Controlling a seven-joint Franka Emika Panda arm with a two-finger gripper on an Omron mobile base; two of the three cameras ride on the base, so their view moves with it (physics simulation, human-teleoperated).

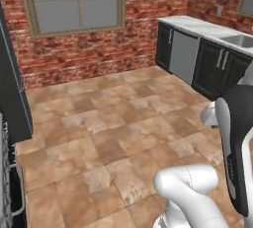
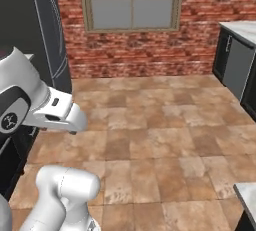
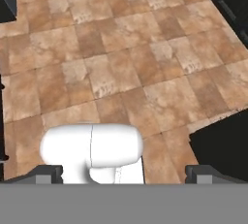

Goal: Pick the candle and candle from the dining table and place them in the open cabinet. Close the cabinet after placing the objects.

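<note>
Both candles are out of view. My gripper (image 3: 124,173) hangs above the brown tiled floor and points down at it. Its two dark fingertips (image 3: 48,173) stand far apart at the bottom of the hand view, open, with nothing between them. A corner of white marble top on a dark base (image 2: 247,195) shows at the lower right of the right base view; it may be the dining table. A tall black unit (image 2: 47,30) stands at the left, and I cannot tell whether it is the cabinet.
A marble worktop with a sink (image 1: 232,37) over dark doors runs along the right wall. The brick wall with a window (image 1: 74,2) lies ahead. An appliance front with a bar handle (image 1: 17,190) sits low at the left. Open tiled floor (image 1: 113,123) spreads in the middle.
</note>
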